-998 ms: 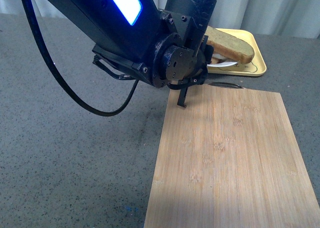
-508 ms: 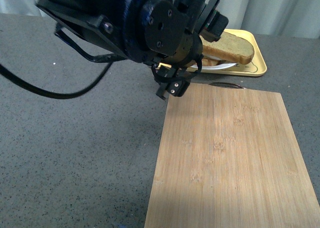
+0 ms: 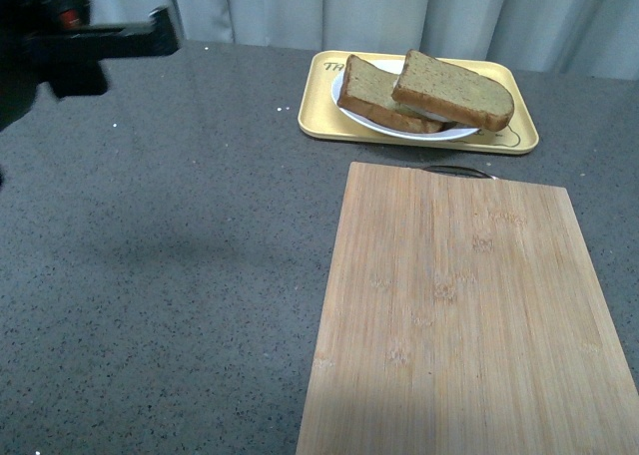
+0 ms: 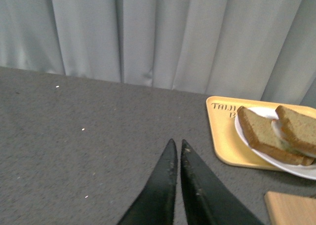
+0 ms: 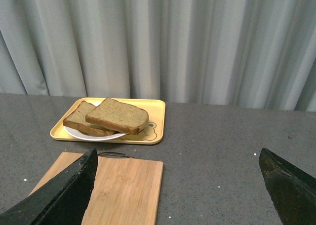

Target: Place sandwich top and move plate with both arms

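Note:
On the white plate [image 3: 461,134], inside a yellow tray [image 3: 318,111] at the back of the table, the sandwich top [image 3: 454,88] lies tilted, overlapping a second bread slice [image 3: 371,94]. Something pale shows between the two slices in the left wrist view. My left gripper [image 4: 177,143] is shut and empty, hovering over the grey table to the left of the tray. The left arm [image 3: 90,44] shows only at the far left edge of the front view. My right gripper [image 5: 177,152] is wide open and empty, well back from the plate [image 5: 81,134] and sandwich top [image 5: 118,115].
A bamboo cutting board [image 3: 469,305] lies on the dark grey table [image 3: 170,255] just in front of the tray, with a thin black wire loop at its far edge. Grey curtains [image 5: 187,42] hang behind the table.
My left arm has pulled away from above the tray and board, up to the far left corner of the front view. The plate and both slices are now uncovered.

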Motion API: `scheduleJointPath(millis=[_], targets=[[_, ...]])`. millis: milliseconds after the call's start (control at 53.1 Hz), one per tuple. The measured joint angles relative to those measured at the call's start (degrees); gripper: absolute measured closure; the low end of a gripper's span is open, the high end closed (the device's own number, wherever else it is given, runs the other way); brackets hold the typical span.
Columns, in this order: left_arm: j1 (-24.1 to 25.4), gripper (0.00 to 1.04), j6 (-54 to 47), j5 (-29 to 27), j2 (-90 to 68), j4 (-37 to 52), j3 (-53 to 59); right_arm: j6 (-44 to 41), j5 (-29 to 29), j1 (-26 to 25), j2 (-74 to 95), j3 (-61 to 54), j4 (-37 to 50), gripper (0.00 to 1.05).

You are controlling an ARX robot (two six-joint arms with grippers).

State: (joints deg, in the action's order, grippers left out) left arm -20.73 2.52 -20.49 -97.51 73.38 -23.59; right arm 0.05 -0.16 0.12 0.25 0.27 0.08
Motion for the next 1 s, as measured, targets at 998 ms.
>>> scheduleJointPath(millis=[998], targets=[[20.4,1.01,-2.1,20.1,54.4,-32.0,22.4,0.0,0.1,0.0,0.0,0.0,0.0,0.09]])
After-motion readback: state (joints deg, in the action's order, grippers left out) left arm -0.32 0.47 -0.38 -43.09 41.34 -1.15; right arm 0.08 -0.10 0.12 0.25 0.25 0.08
